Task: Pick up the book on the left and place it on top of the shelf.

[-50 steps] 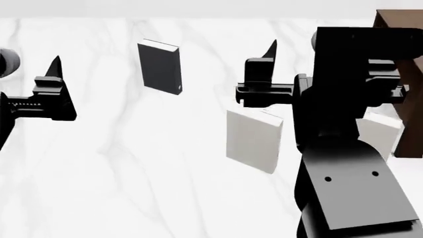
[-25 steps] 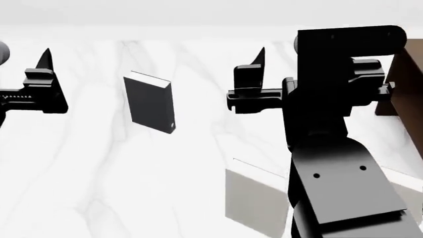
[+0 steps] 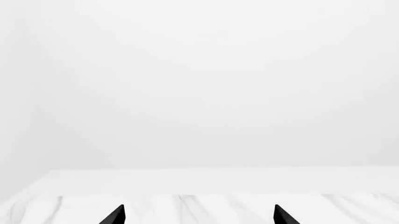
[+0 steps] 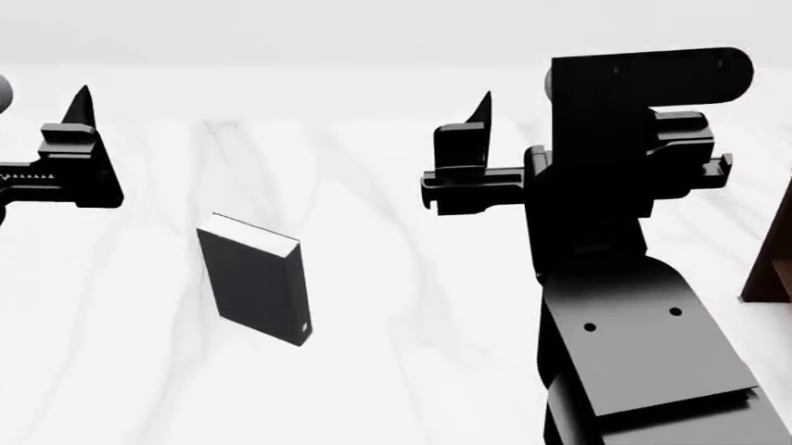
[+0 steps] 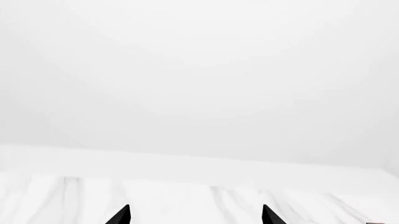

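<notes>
Head view shows us the book point(image 4: 256, 289) standing upright on the tabletop point(image 4: 371, 371), below and just right of our left end effector point(image 4: 77, 153), so that arm suits the pickup. Both wrist views show fingertips spread wide, nothing between them: left point(image 3: 198, 215) and right end effector point(image 5: 194, 214) are empty. Only a sliver of the shelf point(image 4: 770, 269) shows, far right, well apart from the book.

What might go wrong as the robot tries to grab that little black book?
The book stands upright on the marble table, so a clumsy nudge from the left gripper could topple it. The shelf is barely in view at the edge, so the bulky right arm might bump it unseen.
</notes>
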